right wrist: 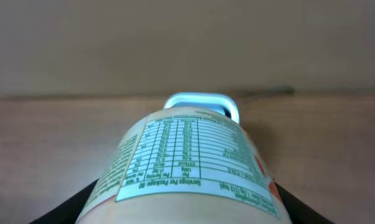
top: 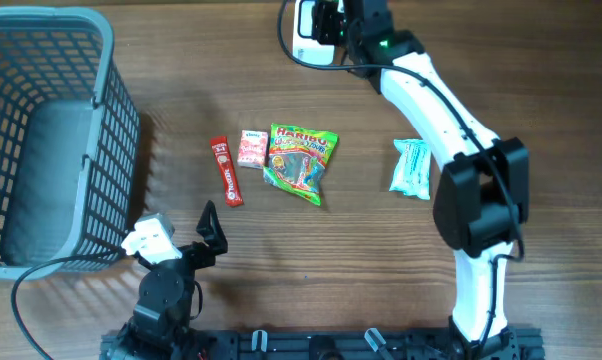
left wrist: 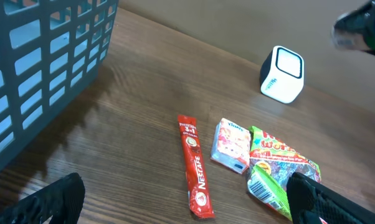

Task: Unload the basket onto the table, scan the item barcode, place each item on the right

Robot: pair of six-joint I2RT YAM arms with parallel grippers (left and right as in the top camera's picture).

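"NESCAFE" on red sachet point(left wrist: 195, 168), "HARIBO" on bag point(top: 301, 160)

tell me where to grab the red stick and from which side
Take the red stick probably at its near half, straight down from above, jaws across its narrow width: it lies flat and thin on the table, and its far end sits close to the pink box.

Overhead, soft and even light falls from above; the basket point(top: 116, 160) casts a weak shadow toward 3 o'clock. In the left wrist view the black fingers point(left wrist: 47, 202) at 7 and 5 o'clock are blurred. In the right wrist view the bottle point(right wrist: 187, 168) is slightly soft, and the scanner point(right wrist: 197, 102) glows pale at 12 o'clock.
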